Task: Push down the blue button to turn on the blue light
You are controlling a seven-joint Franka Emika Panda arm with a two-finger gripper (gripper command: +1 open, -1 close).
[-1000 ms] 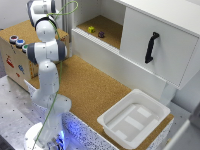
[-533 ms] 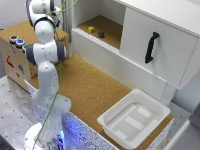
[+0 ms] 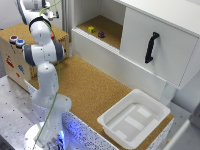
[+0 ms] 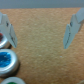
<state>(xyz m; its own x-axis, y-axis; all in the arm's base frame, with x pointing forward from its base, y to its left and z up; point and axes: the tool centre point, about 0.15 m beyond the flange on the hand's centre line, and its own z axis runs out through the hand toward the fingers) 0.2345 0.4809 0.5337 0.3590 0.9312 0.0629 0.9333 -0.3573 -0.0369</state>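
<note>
Blue button point(image 4: 6, 59): showing as a round blue cap in a pale ring, sitting between the red-capped button point(image 4: 3, 40) and the green-capped button point(image 4: 11, 81) on the cork surface point(image 4: 42, 47).
Gripper point(image 4: 41, 30): hanging with fingers spread wide, holding nothing, beside the row.

Evenly and brightly lit in the exterior view, soft throughout, with a blue glow at the arm's base point(image 3: 70, 127) and faint shadow inside the white bin point(image 3: 134, 118). Dimmer and heavily blurred in the wrist view, fingers point(image 4: 75, 29) smeared.

matt cork tabletop point(image 3: 95, 87), glossy white plastic tray point(image 3: 134, 118)
</note>
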